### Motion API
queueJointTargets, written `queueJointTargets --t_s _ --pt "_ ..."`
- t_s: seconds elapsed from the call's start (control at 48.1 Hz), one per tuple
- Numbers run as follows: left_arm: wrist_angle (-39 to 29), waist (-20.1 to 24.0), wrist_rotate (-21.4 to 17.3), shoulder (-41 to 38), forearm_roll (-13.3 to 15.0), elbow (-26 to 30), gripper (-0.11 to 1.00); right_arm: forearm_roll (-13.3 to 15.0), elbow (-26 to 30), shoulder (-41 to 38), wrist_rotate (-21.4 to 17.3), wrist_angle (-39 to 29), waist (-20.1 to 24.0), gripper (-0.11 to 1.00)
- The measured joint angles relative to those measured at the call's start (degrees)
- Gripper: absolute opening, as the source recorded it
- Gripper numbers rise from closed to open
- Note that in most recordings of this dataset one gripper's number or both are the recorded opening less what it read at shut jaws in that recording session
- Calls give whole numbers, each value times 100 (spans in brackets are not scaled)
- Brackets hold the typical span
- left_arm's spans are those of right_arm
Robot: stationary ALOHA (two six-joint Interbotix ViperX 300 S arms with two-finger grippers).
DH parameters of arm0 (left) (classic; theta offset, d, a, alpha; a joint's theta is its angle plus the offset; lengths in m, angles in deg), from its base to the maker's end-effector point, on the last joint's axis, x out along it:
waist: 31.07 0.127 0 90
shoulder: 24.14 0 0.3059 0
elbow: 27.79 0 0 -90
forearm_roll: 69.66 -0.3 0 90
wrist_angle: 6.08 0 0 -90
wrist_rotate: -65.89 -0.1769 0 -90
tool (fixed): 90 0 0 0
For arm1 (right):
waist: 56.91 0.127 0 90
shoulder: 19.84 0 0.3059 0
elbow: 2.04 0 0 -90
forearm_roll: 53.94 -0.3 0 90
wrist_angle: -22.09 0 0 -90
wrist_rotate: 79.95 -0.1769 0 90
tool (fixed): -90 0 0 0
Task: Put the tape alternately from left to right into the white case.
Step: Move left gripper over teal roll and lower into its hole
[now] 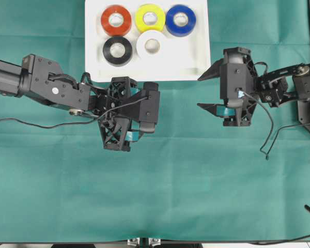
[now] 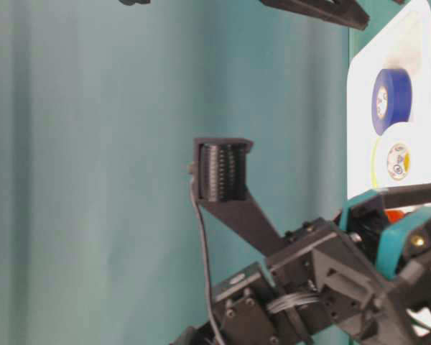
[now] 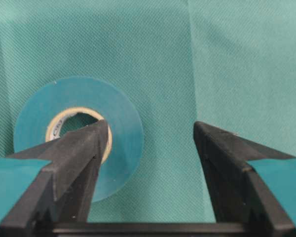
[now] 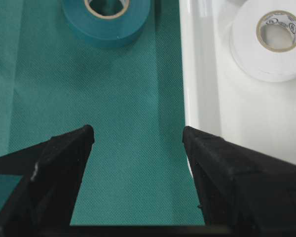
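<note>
A green cloth [image 1: 196, 196] covered the table, the white case [image 1: 196, 67] lying at its far edge with five rolls inside: red [image 1: 116, 20], yellow [image 1: 150, 18] and blue [image 1: 181, 20] in a row, black [image 1: 118, 50] and white [image 1: 152, 45] beneath. The teal roll [image 3: 79, 133] lay on the cloth outside the case, apparently the last to go. The left gripper [image 3: 150, 143] hovered over it with fingers spread, one tip above the core, seemingly lining up a grasp. The right gripper [image 4: 138, 143], likewise spread and empty, hung beside the case's rim. Overhead, the left arm hid the teal roll.
</note>
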Motion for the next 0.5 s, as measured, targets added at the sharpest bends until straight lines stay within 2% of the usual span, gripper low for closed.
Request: queueJointTargets --t_s 0.499 --pt "-123 176 -18 -79 0 0 97 0 0 0 0 53 0 79"
